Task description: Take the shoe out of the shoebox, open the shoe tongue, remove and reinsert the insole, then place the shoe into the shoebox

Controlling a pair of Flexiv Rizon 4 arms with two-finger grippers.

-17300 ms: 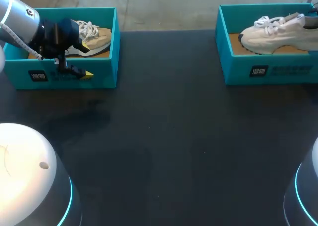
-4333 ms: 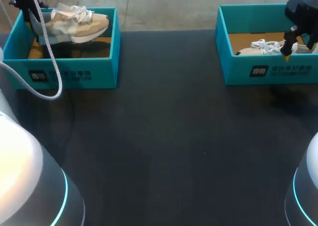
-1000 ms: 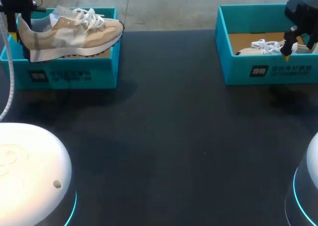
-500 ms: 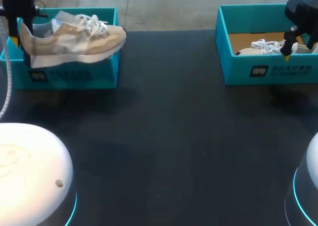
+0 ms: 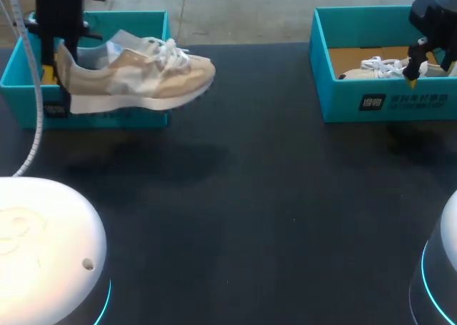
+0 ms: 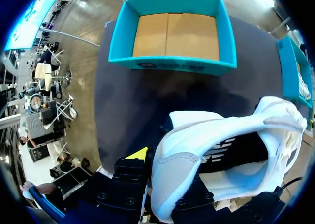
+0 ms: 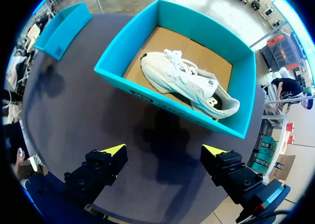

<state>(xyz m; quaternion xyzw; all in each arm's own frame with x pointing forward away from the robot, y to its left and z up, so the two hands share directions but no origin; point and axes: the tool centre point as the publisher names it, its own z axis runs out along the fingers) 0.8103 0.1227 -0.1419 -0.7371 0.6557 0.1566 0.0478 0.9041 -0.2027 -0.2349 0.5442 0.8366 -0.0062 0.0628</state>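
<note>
Right now the left gripper (image 5: 57,68) is squeezing the heel of the tan shoe (image 5: 136,78), holding it up over the table (image 5: 285,196) just in front of the first box (image 6: 197,65). That is making two shoes and two blue boxes in all, for the white shoe (image 7: 189,79) is sitting upright inside the second box (image 5: 414,102), and the right gripper (image 7: 163,150) is hanging near it with fingers (image 7: 112,150) wide apart. Each box is showing one small black logo and dark print on its front.
</note>
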